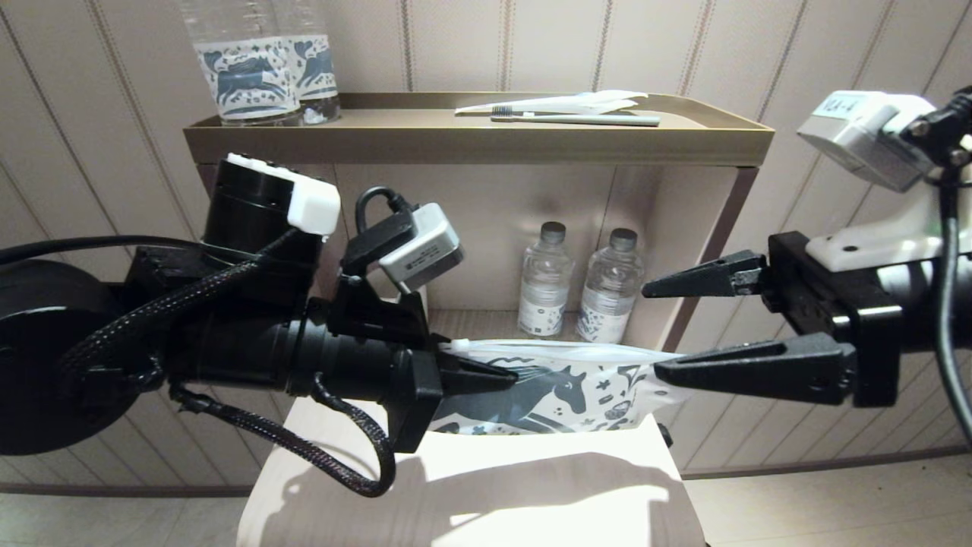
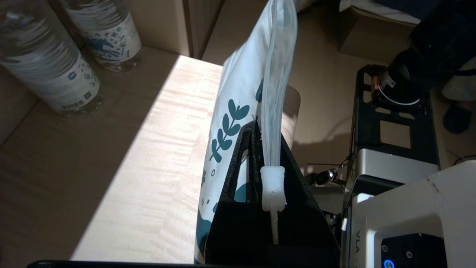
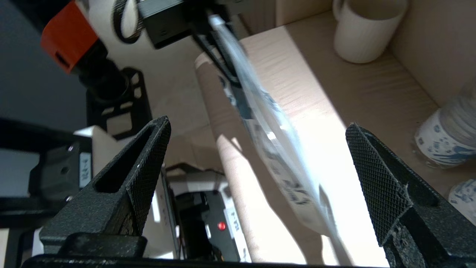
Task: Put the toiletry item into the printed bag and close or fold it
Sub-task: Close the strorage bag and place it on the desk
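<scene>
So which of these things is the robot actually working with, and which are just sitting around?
In use:
- printed bag, held up at its zip end by the left tool
- right tool, open, by the bag's other end
- toothbrush on the top shelf, probably the item to go in

Lying about:
- bottles on the top shelf
- bottles on the lower shelf
- white cup

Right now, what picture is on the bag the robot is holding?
A dark teal-blue horse with small motifs on the white printed bag, clearest in the head view.
</scene>
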Tool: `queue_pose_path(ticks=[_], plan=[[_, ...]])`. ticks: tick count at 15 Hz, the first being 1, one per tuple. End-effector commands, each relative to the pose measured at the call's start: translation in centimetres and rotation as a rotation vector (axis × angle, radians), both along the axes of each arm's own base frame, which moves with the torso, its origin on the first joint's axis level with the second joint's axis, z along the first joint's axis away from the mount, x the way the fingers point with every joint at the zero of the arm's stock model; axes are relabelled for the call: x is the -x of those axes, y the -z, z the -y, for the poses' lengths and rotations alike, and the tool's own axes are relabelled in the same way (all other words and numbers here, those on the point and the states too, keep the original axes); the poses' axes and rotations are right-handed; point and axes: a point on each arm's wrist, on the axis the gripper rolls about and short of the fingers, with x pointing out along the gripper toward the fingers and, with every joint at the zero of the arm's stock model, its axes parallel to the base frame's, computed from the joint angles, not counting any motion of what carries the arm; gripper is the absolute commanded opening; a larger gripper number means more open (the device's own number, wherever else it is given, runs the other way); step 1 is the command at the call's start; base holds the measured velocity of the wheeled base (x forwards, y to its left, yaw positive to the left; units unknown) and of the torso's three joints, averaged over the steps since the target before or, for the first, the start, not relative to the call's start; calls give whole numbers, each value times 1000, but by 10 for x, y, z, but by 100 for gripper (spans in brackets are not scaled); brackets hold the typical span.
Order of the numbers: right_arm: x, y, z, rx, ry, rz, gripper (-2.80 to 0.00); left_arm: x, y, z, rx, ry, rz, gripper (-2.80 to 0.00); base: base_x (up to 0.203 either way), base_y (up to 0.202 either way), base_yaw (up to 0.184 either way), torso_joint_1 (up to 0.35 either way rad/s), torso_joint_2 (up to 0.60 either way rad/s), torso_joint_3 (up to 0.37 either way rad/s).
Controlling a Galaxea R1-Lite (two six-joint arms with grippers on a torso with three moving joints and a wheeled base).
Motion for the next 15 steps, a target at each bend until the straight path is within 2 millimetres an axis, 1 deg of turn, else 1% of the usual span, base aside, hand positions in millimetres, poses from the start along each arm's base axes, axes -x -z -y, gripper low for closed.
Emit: queue_pose_path(ticks=[1,3,5,8,10,12,15], plan=[[3,-4,-9,34,-46,4,0,-9,6,16,-19,21,-20,-280,0,0,0,0,0,0],[5,-5,-22,71,-45,30,0,-13,6,29,-31,47,-22,-280,0,0,0,0,0,0],[4,-7,-25,84,-56,61,0,-13,9,38,-39,68,-28,-280,0,0,0,0,0,0],[-3,-6,-30,100,-66,85,0,-10,11,40,-49,79,-36,-280,0,0,0,0,0,0],[-3,-3,-39,111,-101,97,0,-9,12,41,-52,83,-44,-280,0,0,0,0,0,0],[-9,3,-45,136,-100,95,0,-9,12,40,-49,85,-44,-280,0,0,0,0,0,0],[-14,2,-49,138,-94,94,0,-8,15,38,-55,84,-56,-280,0,0,0,0,0,0]])
